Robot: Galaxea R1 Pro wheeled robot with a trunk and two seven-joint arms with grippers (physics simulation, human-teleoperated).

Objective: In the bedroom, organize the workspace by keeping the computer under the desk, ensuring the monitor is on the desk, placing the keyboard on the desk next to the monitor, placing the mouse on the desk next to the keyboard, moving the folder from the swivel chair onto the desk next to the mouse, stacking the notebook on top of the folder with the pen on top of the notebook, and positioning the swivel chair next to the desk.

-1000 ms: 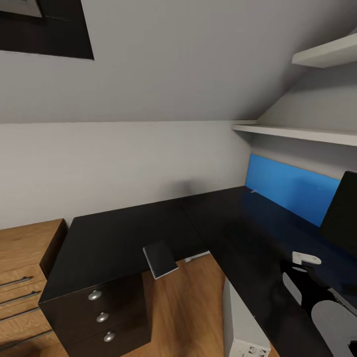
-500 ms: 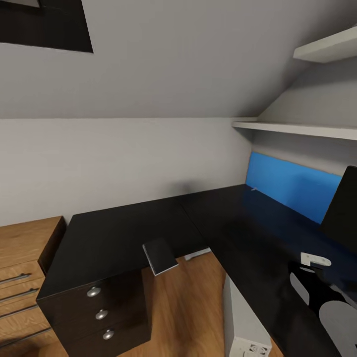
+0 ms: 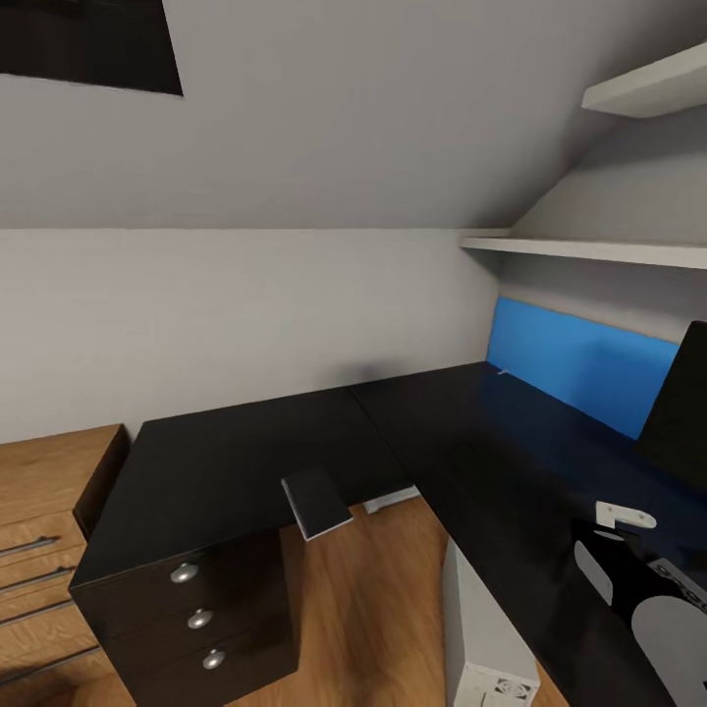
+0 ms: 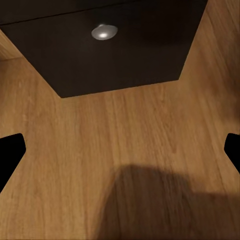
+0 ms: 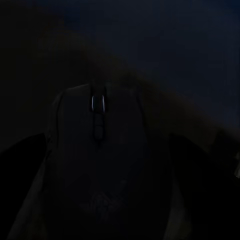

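desk (image 3: 245,462): glossy black, blue back panel | notebook (image 3: 316,502): dark grey | floor (image 3: 373,609): wood planks | computer (image 3: 481,628): light grey

A light wooden dresser (image 3: 44,511) (metal drawer handles) stands left; white shelves (image 3: 589,250) hang right.

walls: grey, sloped ceiling | floor (image 3: 363,599): wood plank, lower centre | dresser (image 3: 39,511): light wood, lower left | shelves (image 3: 589,250): white, upper right

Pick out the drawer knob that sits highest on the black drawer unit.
The top knob, just under the desk top. The middle knob and bottom knob line up below it.
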